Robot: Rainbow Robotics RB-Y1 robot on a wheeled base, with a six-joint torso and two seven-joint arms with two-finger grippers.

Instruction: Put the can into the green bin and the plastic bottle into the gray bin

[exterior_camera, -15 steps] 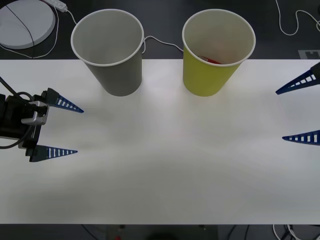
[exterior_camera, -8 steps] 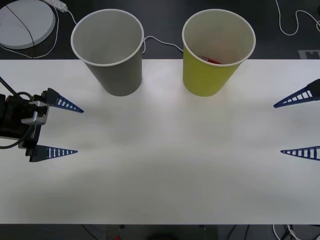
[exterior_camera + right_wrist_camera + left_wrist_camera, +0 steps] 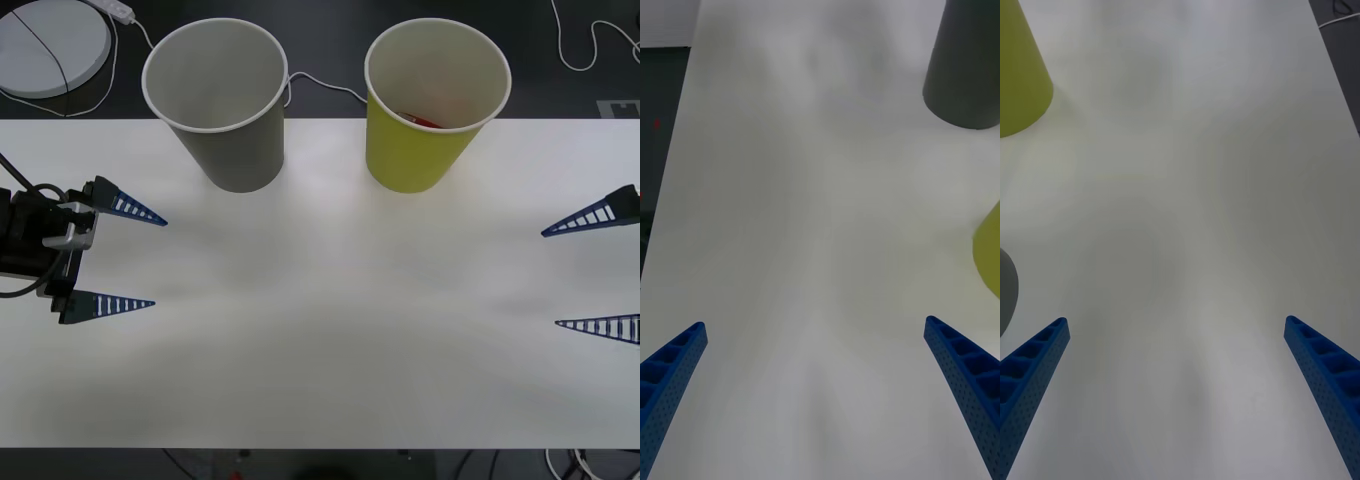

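The gray bin (image 3: 236, 155) stands at the back left of the white table and the green bin (image 3: 410, 158) at the back right, both upright. A sliver of the red can (image 3: 424, 121) shows inside the green bin. The plastic bottle is out of view. My left gripper (image 3: 159, 262) hovers open and empty at the table's left side. At the right side, my right gripper (image 3: 550, 279) is also open and empty. The right wrist view shows its gripper (image 3: 814, 324) over bare table, with the gray bin (image 3: 966, 67) and green bin (image 3: 989, 255) beyond. The left gripper (image 3: 1175, 322) faces the table's right side.
Behind the table on the dark floor lie a round white disc (image 3: 50, 42) at the left and white cables (image 3: 585, 50) at the right. A cable (image 3: 325, 85) runs between the bins. The table's front edge (image 3: 320, 446) is near.
My right gripper has drifted toward the table's front edge and slightly inward. The left gripper, both bins and the can have stayed put.
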